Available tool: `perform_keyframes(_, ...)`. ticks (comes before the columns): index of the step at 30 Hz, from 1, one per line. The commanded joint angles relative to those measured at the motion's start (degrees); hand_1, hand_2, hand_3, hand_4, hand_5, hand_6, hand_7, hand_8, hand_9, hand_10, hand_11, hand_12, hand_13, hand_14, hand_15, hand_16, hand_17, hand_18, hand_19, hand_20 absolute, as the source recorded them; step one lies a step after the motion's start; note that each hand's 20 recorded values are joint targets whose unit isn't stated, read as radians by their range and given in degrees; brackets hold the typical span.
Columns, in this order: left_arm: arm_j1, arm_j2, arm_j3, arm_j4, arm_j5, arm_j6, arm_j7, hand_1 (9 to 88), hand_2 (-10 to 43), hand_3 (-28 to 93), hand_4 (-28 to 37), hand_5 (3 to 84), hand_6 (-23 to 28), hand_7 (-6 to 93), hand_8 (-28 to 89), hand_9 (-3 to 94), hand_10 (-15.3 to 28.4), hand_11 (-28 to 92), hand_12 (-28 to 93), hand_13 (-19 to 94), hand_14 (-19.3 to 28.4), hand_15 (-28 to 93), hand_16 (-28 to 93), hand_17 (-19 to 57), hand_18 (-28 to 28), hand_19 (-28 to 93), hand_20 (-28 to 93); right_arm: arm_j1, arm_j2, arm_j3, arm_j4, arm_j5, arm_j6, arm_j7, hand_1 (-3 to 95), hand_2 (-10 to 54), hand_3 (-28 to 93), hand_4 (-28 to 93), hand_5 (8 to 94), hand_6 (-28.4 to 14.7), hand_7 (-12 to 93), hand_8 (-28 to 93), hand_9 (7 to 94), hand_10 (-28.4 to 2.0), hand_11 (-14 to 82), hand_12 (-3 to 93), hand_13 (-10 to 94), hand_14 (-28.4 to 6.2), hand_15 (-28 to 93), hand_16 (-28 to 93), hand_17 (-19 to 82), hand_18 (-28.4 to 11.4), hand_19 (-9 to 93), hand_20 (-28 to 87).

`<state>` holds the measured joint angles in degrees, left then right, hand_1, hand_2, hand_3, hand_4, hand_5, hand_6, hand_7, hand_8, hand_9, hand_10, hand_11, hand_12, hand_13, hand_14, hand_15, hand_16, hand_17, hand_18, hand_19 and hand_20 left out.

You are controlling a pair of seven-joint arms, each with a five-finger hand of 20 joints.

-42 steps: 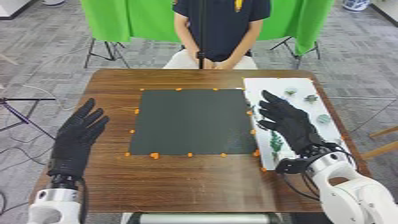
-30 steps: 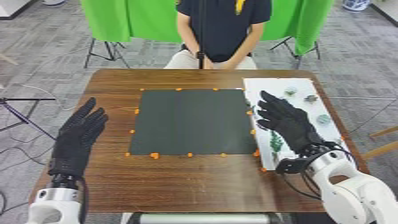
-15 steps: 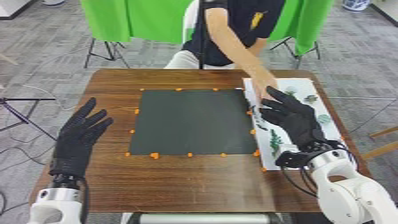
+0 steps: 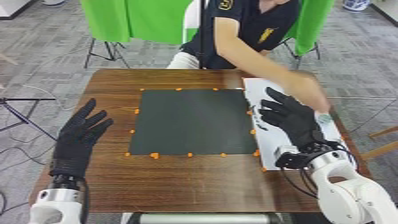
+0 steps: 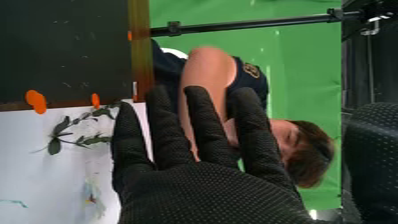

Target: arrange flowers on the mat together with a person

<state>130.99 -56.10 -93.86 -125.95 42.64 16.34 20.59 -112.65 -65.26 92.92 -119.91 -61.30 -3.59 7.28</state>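
In the head view, my right hand [image 4: 289,119] is over the white sheet [image 4: 253,86], palm and fingers extended, holding nothing. A person's blurred hand [image 4: 307,94] is over the sheet's far right part, just beyond my fingers; whether it holds anything cannot be told. A round green plant [image 4: 324,118] lies right of my hand. The dark mat [image 4: 191,122] is bare. My left hand [image 4: 82,132] is held open left of the mat. In the right wrist view, my right hand [image 5: 204,192] has straight fingers; a leafy sprig [image 5: 67,132] lies on the white sheet [image 5: 27,170].
Orange markers [image 4: 155,156] line the mat's edges on the brown table [image 4: 195,185]. The person's forearm [image 4: 253,60] crosses the table's far edge toward the right. A green cloth [image 4: 133,22] hangs behind.
The person leaned in and reached across the table to the sheet, the hand then passing rightward. The green sprig near my right wrist is no longer seen at its spot. Both my hands stay nearly still.
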Motion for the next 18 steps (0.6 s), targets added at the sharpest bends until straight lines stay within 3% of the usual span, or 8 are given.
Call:
perform_keyframes(1,0.94,-0.54,-0.26,-0.28,0.10,-0.08,-0.91,23.6,2.7,81,-23.6,34.6,2.6,12.5,-10,34.7,16.1,17,9,25,23.6,29,-3,-10.6,19.7,37,11,-1.37,-0.57,0.18,-0.84,0.14,-0.15,0.14,3.2,12.9,80,-28,30.8,-1.6,9,-10,34.2,-15.9,3.2,13.5,27,-18.5,5,26,-4,-19.9,38,11)
perform_keyframes(18,0.65,-1.13,-0.39,-0.25,0.57,-0.49,-1.98,23.7,2.7,81,-23.6,34.7,2.4,12.6,-10,34.9,16.2,17,9,25,23.8,30,-3,-10.6,19.8,38,11,-1.62,-0.59,-0.01,-1.00,-0.11,0.08,0.86,3.3,12.9,80,-28,30.9,-1.7,9,-10,34.2,-15.9,3.2,13.5,27,-18.5,5,26,-4,-19.9,38,11)
